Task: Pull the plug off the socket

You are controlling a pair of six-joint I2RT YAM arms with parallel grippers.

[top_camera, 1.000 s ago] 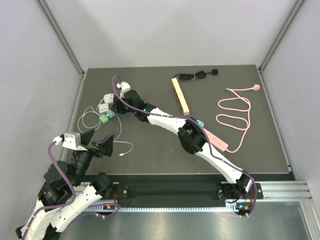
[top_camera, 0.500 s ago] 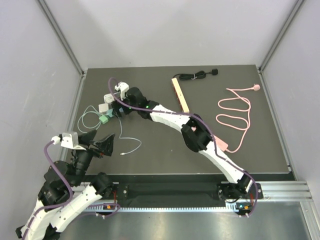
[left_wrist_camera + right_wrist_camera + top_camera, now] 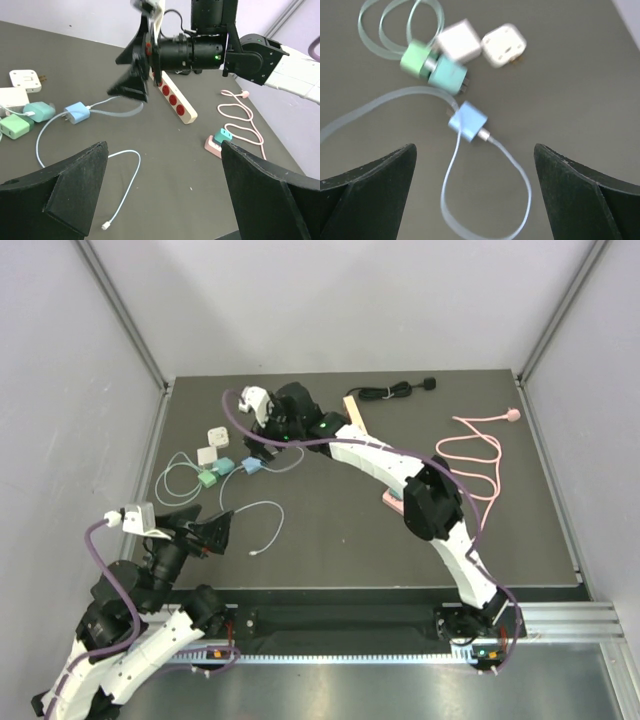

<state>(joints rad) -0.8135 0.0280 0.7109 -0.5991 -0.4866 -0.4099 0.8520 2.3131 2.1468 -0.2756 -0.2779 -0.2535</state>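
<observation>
A teal plug (image 3: 223, 135) sits in the end of a pink power strip (image 3: 212, 145) in the left wrist view. In the top view only a pink corner of the strip (image 3: 390, 502) shows under the right arm's elbow. My right gripper (image 3: 268, 437) is open and empty, high over the far left of the mat. It hangs above a blue charger (image 3: 467, 121) and its looped cable, and also shows in the left wrist view (image 3: 125, 70). My left gripper (image 3: 205, 530) is open and empty at the near left, well short of the plug.
White chargers (image 3: 212, 440) and green chargers (image 3: 210, 478) lie in a cluster at the far left. A cream power strip (image 3: 362, 430) with red sockets lies at the back centre. A black cable (image 3: 400, 390) is behind it and a coiled pink cable (image 3: 470, 455) at the right.
My right gripper has risen and swung right, away from the charger cluster. The blue charger and its cable now lie apart from the cluster. The right elbow now covers most of the pink strip.
</observation>
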